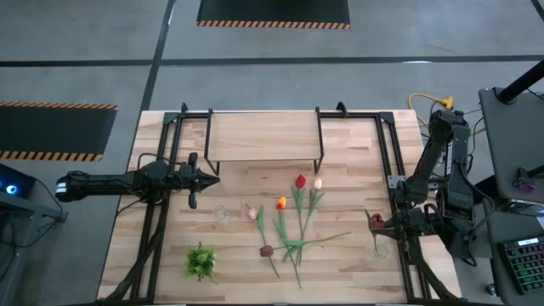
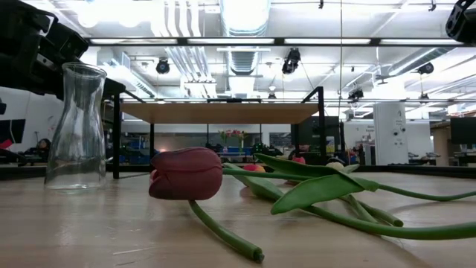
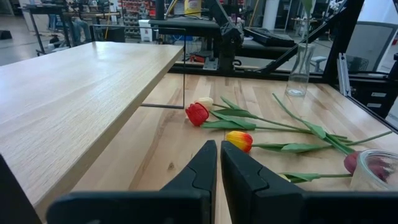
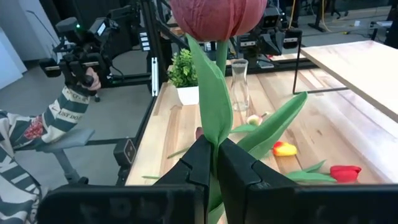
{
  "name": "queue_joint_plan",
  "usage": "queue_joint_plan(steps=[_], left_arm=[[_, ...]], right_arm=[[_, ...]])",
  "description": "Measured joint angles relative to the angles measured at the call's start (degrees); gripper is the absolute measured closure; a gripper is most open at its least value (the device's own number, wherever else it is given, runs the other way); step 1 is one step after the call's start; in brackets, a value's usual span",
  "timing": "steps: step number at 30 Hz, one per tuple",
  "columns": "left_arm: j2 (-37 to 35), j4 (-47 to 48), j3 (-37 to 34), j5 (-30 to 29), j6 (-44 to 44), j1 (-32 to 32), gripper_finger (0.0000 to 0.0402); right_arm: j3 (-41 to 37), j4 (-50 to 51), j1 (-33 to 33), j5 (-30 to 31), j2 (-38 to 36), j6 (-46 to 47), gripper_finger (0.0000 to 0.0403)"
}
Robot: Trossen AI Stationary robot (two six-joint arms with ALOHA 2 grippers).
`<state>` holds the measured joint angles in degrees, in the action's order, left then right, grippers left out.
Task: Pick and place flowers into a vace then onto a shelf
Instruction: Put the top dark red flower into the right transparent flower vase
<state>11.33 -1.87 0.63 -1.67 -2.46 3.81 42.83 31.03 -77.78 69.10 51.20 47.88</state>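
Note:
Several tulips lie on the table: red (image 1: 300, 181), cream (image 1: 318, 183), orange (image 1: 281, 202), pink (image 1: 252, 212) and maroon (image 1: 266, 251), which is nearest in the low view (image 2: 186, 173). A clear glass vase (image 1: 221, 212) stands left of them and also shows in the low view (image 2: 74, 126). A second clear vase (image 1: 381, 250) stands by my right gripper (image 1: 374, 223). That gripper is shut on a pink-red tulip (image 4: 217, 18). My left gripper (image 3: 219, 168) is shut and empty, hovering near the shelf's left legs. The wooden shelf (image 1: 263, 136) stands at the far side. My right gripper pinches the tulip's green stem and a leaf (image 4: 214, 134) between its two fingers, well below the head. The fingers point level toward the table's left and lie across the stem. The tulip stands upright with its head (image 4: 217, 18) above the fingers. Its lower end reaches down into the second vase.
A bushy green tuft in a white pot (image 1: 201, 262) stands at the near left. Black frame rails (image 1: 161, 212) run along both sides of the table. A person sits beyond the table's near side (image 4: 37, 130). Bare wood lies under and before the shelf.

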Motion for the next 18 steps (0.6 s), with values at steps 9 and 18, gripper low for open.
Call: queue_joint_plan(steps=[9, 18], left_arm=[[0.00, 0.00, 0.01, 0.00, -0.02, 0.01, 0.0396], [0.02, 0.00, 0.00, 0.02, 0.00, 0.02, 0.0396]], right_arm=[[0.00, -0.03, 0.00, -2.81, -0.09, 2.27, 0.0390], [0.00, 0.00, 0.00, -10.36, -0.17, -0.36, 0.0356]])
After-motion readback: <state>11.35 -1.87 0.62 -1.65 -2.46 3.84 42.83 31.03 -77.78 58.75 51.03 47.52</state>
